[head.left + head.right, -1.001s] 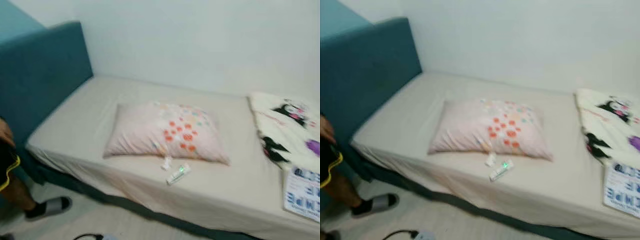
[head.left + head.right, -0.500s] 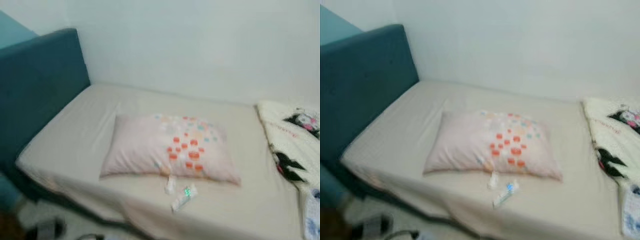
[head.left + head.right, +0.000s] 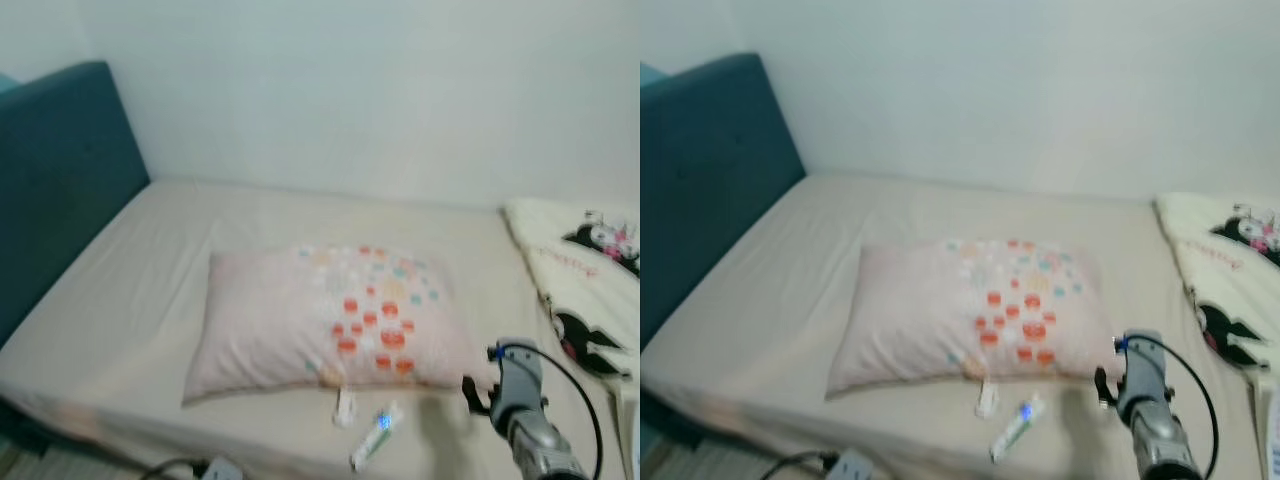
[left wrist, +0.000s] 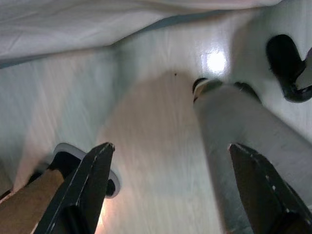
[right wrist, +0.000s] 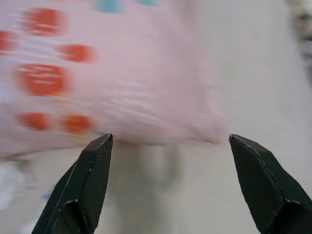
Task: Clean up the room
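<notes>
A pink pillow (image 3: pixel 330 320) with orange and teal dots lies in the middle of the bed (image 3: pixel 150 260). In front of it, near the bed's front edge, lie a white tube (image 3: pixel 372 437) with a blue mark and a small white item (image 3: pixel 345 405). My right arm (image 3: pixel 1145 400) reaches in from the lower right, beside the pillow's right corner. In the right wrist view my right gripper (image 5: pixel 169 139) is open, its fingers spread wide and aimed at the pillow's (image 5: pixel 97 73) edge, holding nothing. My left gripper (image 4: pixel 171 145) hangs open over the pale floor (image 4: pixel 146 161).
A teal headboard (image 3: pixel 50 190) bounds the bed on the left, a white wall behind. A cream blanket (image 3: pixel 585 270) with black cartoon figures lies on the right. A power strip (image 3: pixel 215 468) and cable lie on the floor. A grey rounded shape (image 4: pixel 243 146) stands near the left gripper.
The camera has come closer to the bed and turned right. My right arm has risen into view at the lower right. The person's leg at the left has left the picture.
</notes>
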